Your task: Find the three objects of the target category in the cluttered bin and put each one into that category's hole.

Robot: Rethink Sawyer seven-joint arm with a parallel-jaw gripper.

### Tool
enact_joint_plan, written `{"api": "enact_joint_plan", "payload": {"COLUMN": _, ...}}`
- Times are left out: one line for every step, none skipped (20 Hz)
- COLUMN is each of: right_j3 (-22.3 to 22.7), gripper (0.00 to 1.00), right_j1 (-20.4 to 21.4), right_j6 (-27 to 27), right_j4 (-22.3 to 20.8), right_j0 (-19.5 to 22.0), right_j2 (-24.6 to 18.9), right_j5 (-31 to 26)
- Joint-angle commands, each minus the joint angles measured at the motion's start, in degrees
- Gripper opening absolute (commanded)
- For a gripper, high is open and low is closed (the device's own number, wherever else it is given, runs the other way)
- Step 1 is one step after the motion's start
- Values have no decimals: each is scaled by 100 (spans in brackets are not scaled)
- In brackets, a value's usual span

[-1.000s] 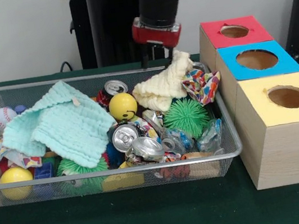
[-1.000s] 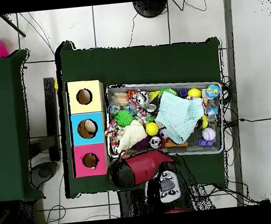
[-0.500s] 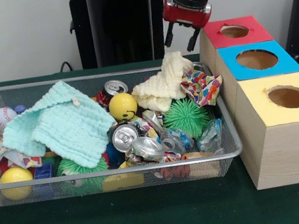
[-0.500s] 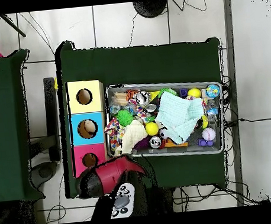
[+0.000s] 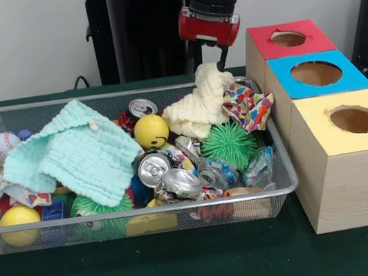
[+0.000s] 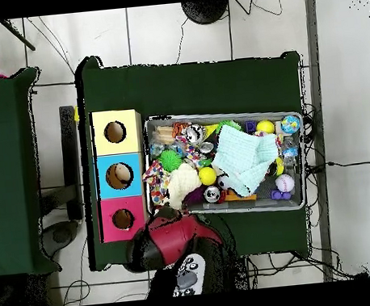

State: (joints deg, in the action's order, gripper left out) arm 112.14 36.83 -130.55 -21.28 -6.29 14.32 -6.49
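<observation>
Hand (image 5: 206, 59), its spread unclear, hovers over knobbly cream cloth (image 5: 200, 109) at two o'clock in wire bin (image 5: 279, 187).

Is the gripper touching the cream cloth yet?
Cannot tell. Front view: gripper sits just above the cream cloth, no clear gap or contact; the overhead view hides it.

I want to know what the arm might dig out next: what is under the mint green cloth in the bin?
Along the mint green cloth's front edge a green spiky ball, a blue block and a patterned scrap show. Anything beneath its middle is covered.
</observation>
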Motion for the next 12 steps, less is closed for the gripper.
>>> {"api": "enact_joint_plan", "payload": {"right_j3": -158, "gripper": 100, "right_j1": -236, "right_j6": -807, "right_j4": -169, "right_j0": -455, "right_j2": 956, "right_j5": 744}}
{"api": "enact_joint_plan", "payload": {"right_j3": -130, "gripper": 100, "right_j1": -262, "right_j6": -770, "right_j4": -119, "right_j0": -491, "right_j2": 1030, "right_j5": 835}}
{"api": "enact_joint_plan", "payload": {"right_j3": -75, "gripper": 100, "right_j1": -294, "right_j6": -760, "right_j4": -50, "right_j0": -512, "right_j2": 1074, "right_j5": 928}}
{"api": "enact_joint_plan", "payload": {"right_j3": -2, "gripper": 100, "right_j1": -323, "right_j6": -774, "right_j4": 26, "right_j0": -527, "right_j2": 1107, "right_j5": 1066}}
{"api": "enact_joint_plan", "payload": {"right_j3": 102, "gripper": 100, "right_j1": -373, "right_j6": -821, "right_j4": 89, "right_j0": -506, "right_j2": 1098, "right_j5": 1279}}
{"api": "enact_joint_plan", "payload": {"right_j3": 189, "gripper": 100, "right_j1": -437, "right_j6": -877, "right_j4": 143, "right_j0": -514, "right_j2": 1145, "right_j5": 1529}}
{"api": "enact_joint_plan", "payload": {"right_j3": 289, "gripper": 100, "right_j1": -496, "right_j6": -939, "right_j4": 185, "right_j0": -490, "right_j2": 1139, "right_j5": 1782}}
{"api": "enact_joint_plan", "payload": {"right_j3": 365, "gripper": 100, "right_j1": -549, "right_j6": -981, "right_j4": 218, "right_j0": -486, "right_j2": 1164, "right_j5": 2009}}
{"api": "enact_joint_plan", "payload": {"right_j3": 423, "gripper": 100, "right_j1": -614, "right_j6": -998, "right_j4": 245, "right_j0": -529, "right_j2": 1234, "right_j5": 2234}}
{"api": "enact_joint_plan", "payload": {"right_j3": 479, "gripper": 100, "right_j1": -670, "right_j6": -1003, "right_j4": 273, "right_j0": -561, "right_j2": 1299, "right_j5": 2381}}
{"api": "enact_joint_plan", "payload": {"right_j3": 527, "gripper": 100, "right_j1": -721, "right_j6": -1017, "right_j4": 317, "right_j0": -574, "right_j2": 1338, "right_j5": 2422}}
{"api": "enact_joint_plan", "payload": {"right_j3": 576, "gripper": 100, "right_j1": -731, "right_j6": -1008, "right_j4": 322, "right_j0": -540, "right_j2": 1318, "right_j5": 2429}}
